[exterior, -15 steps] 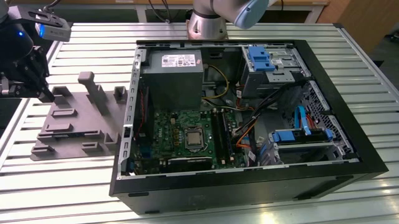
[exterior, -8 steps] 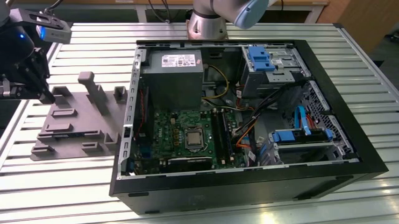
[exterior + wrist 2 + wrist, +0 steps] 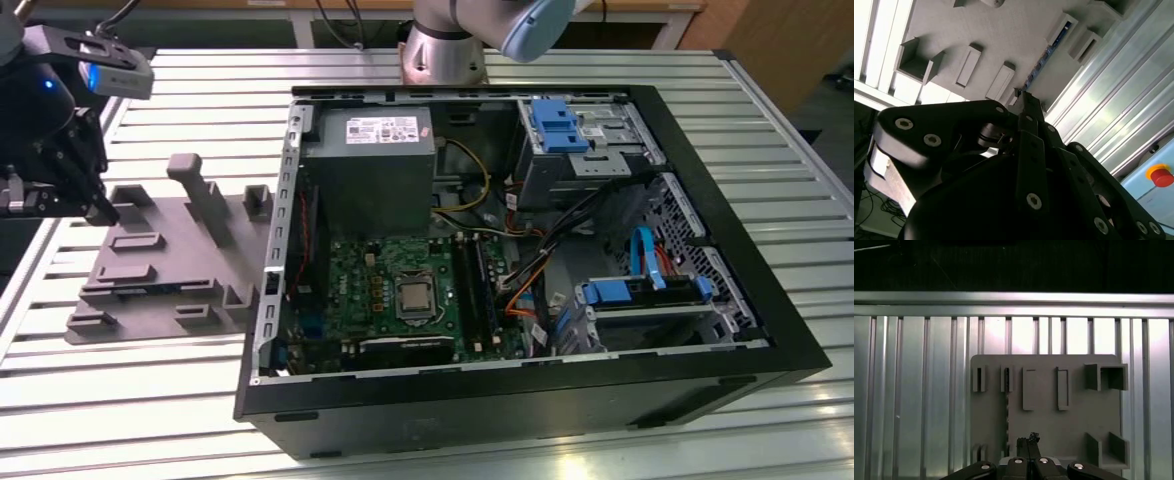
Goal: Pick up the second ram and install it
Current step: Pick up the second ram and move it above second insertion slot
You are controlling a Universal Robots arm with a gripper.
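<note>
ram's heading: the second ram (image 3: 1046, 56) is stood on its long edge in the grey fixture (image 3: 954, 30). its long axis is laid along the fixture, with one end pointed at the gripper's tips.
ram's place: it is kept in the fixture's narrow slots, on the slatted table (image 3: 160, 400), outside the computer case (image 3: 747, 250), on the exterior view's left.
pincer: the gripper (image 3: 1024, 95) is seen with its fingers brought together and nothing between them. it is hung just above the fixture, with its tips near the ram's nearer end but not touching it.
second wrist view: the ram's bluish face is shown at a slant. a red button (image 3: 1160, 176) is also caught beyond the table's edge.
first wrist view: the ram is reduced to a thin dark line (image 3: 1006, 410), seen edge-on, and only part of the fixture's outline (image 3: 1044, 415) is shown.
exterior view: the gripper (image 3: 96, 208) is placed over the fixture's far left part (image 3: 174, 300). the ram is too small there to be made out surely.
surroundings: the motherboard (image 3: 387, 290), the long black slots (image 3: 474, 290), the grey power-supply box (image 3: 367, 150) and orange cables (image 3: 527, 280) are held inside the case.
in the way: raised holder blocks (image 3: 200, 195) are stood around the ram, and the case's side wall (image 3: 274, 250) is set between fixture and motherboard.
</note>
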